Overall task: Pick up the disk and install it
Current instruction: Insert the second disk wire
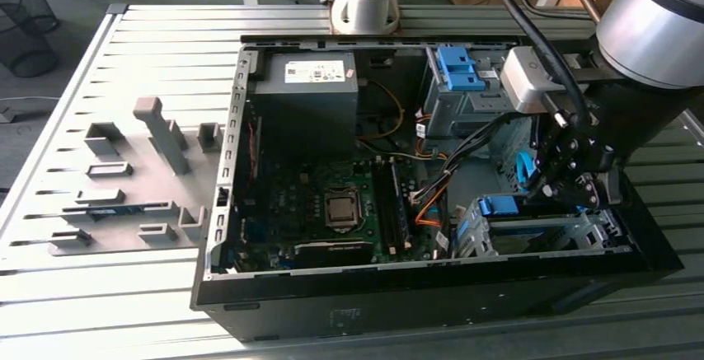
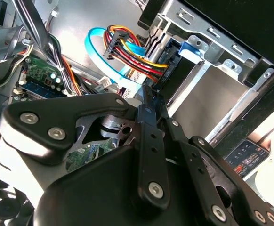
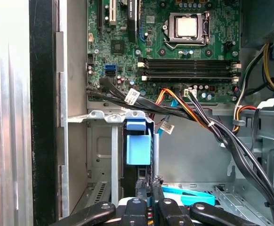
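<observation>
Best pushed straight along the bay rails: end effector (image 1: 566, 180) deep in the case (image 1: 440, 294) near the bench's edge, apparently pinching the disk (image 3: 138, 146), seated edge-on in the drive bay (image 1: 539, 232).

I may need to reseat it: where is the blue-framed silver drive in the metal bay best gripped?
Probably the bright blue plastic carrier end of the disk, approached through the open side of the black computer case. The disk appears to sit edge-on inside the grey metal drive bay, whose walls cover its flat faces, leaving that end exposed.
</observation>
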